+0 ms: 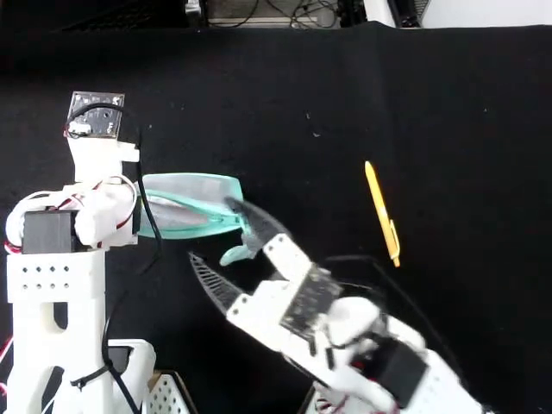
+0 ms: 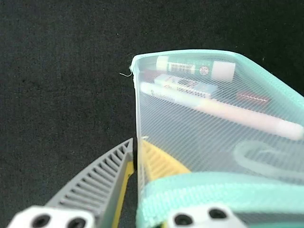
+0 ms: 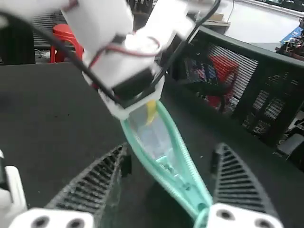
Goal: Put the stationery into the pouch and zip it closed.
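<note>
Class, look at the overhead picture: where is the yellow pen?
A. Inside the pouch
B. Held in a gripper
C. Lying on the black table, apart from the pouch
C: the yellow pen lies by itself on the black table, well to the side of the pouch.

Open desk [image 1: 448,103] across the upper right and centre of the high view — only the yellow pen [image 1: 381,214] lying there. Crowded at left: pouch [image 1: 190,205] pinched in the left gripper [image 2: 137,147], right gripper [image 1: 210,230] spread around its end.
</note>
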Motion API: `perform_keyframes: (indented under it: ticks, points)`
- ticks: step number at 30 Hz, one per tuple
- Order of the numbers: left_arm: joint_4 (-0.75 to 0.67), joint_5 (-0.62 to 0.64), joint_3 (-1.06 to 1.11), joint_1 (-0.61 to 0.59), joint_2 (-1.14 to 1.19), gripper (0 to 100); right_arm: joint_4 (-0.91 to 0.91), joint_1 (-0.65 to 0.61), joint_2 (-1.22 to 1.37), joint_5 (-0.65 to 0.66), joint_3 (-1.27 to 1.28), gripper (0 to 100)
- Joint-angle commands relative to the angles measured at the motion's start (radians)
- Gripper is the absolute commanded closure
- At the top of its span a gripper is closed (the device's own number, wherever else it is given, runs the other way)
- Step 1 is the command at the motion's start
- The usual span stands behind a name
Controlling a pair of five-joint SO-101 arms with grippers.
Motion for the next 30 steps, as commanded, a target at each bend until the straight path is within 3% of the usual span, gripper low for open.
perform_keyframes:
  ticks: [1,6,8,11,13,16,20,30]
  points:
    - [-0.005,-0.003,0.016,-0.012,0.005,97,0.037,0.114,-0.013,-0.009,-0.220,82.7]
    - [-0.005,-0.003,0.016,-0.012,0.005,97,0.060,0.598,-0.005,-0.009,-0.271,98.8]
    - [-0.005,-0.003,0.016,-0.012,0.005,97,0.075,0.792,-0.001,-0.012,-0.199,95.0]
    - [-0.005,-0.003,0.016,-0.012,0.005,97,0.077,0.951,-0.001,0.008,-0.041,84.8]
    - [-0.005,-0.003,0.016,-0.012,0.005,97,0.074,1.005,0.007,0.080,0.082,78.9]
    - [-0.005,-0.003,0.018,-0.012,0.005,97,0.034,1.039,0.051,0.181,0.237,77.7]
    - [-0.005,-0.005,0.018,-0.012,0.005,97,-0.055,1.091,0.179,0.204,0.314,77.6]
    - [-0.005,-0.005,0.018,-0.013,0.005,97,-0.074,1.099,0.819,0.203,-0.074,77.3]
